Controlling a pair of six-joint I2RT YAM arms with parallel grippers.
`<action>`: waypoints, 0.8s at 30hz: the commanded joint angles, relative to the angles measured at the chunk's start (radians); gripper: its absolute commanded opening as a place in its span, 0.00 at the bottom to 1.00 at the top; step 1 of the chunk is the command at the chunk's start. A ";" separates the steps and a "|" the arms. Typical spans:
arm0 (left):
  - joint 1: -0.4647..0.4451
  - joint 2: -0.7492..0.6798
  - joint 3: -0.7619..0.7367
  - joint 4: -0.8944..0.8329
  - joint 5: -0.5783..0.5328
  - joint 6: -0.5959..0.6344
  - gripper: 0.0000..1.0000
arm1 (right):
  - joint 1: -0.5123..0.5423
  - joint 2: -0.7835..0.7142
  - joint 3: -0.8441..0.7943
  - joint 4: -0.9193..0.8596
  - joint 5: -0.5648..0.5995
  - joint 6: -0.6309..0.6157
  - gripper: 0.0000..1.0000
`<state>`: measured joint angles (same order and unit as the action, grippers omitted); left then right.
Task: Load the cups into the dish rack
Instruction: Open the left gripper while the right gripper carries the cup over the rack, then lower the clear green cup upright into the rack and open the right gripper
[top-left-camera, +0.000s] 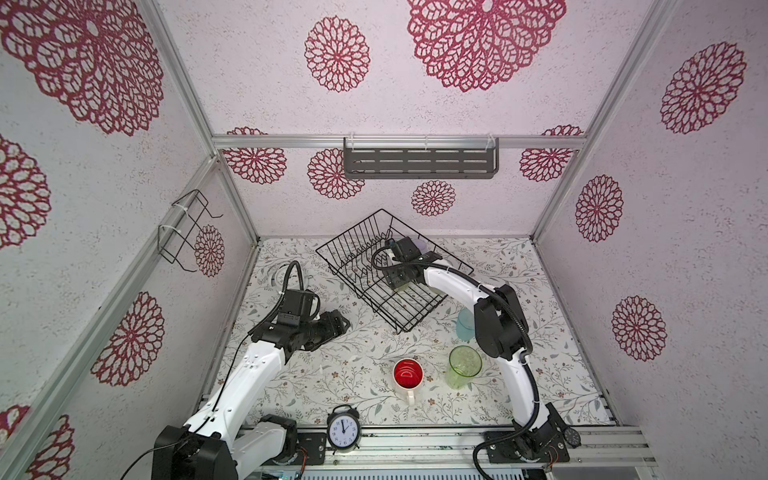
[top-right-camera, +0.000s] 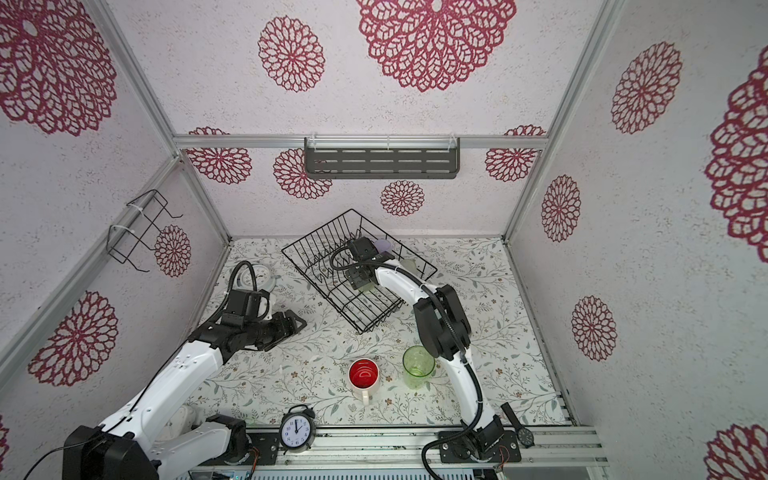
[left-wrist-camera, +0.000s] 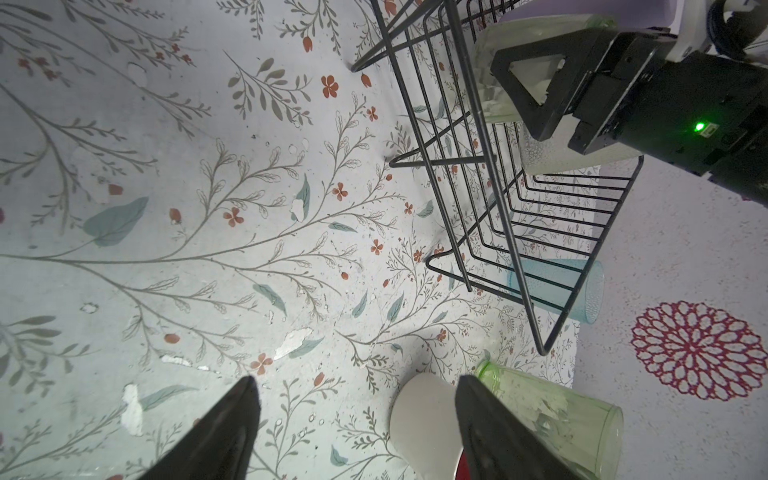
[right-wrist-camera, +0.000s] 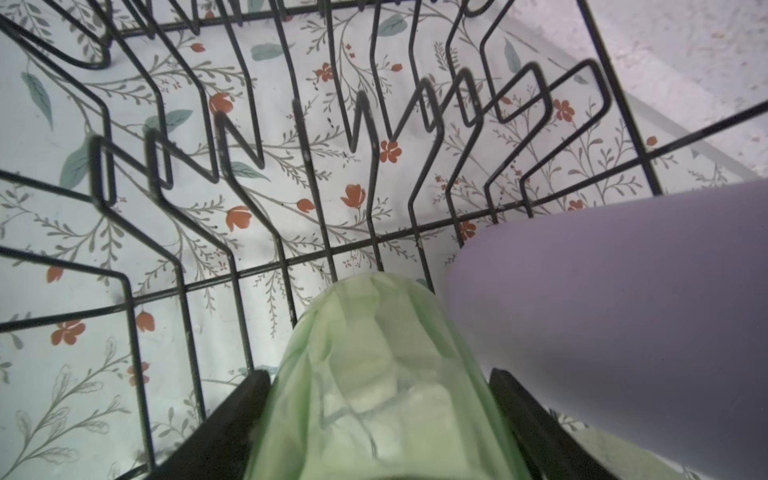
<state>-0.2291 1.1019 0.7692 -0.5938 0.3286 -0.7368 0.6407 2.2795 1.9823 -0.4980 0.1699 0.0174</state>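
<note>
The black wire dish rack (top-left-camera: 349, 230) (top-right-camera: 316, 230) stands at the back of the table. My right gripper (right-wrist-camera: 380, 374) (top-left-camera: 399, 286) reaches down into it, shut on a green cup (right-wrist-camera: 374, 353) (left-wrist-camera: 488, 54), with both fingers against its walls. A lilac cup (right-wrist-camera: 602, 291) (top-right-camera: 384, 244) and a pale yellowish cup (left-wrist-camera: 540, 158) sit in the rack beside it. On the table stand the white mug with red inside (top-left-camera: 408, 374) (left-wrist-camera: 424, 415), a second green cup (top-left-camera: 464, 365) and a light-blue cup (left-wrist-camera: 582, 291). My left gripper (left-wrist-camera: 355, 382) (top-left-camera: 343, 324) hovers open and empty left of the rack.
A black alarm clock (top-left-camera: 343, 428) stands at the front edge and a wristwatch (top-left-camera: 571, 436) lies on the rail. A white round clock (top-right-camera: 257, 276) lies at the back left. A wire holder (top-left-camera: 187, 232) and a grey shelf (top-left-camera: 419, 162) hang on the walls.
</note>
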 joint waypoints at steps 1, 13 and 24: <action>0.005 -0.034 0.008 -0.010 -0.005 0.006 0.78 | 0.004 0.010 0.062 0.010 0.022 -0.019 0.73; 0.005 -0.086 -0.010 -0.029 -0.004 -0.007 0.78 | 0.004 0.078 0.152 -0.007 0.071 -0.025 0.80; 0.005 -0.111 -0.011 -0.040 -0.007 -0.026 0.78 | 0.005 0.024 0.152 -0.036 0.052 -0.009 0.88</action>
<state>-0.2291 1.0050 0.7689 -0.6205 0.3256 -0.7593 0.6422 2.3676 2.0979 -0.5163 0.2234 0.0090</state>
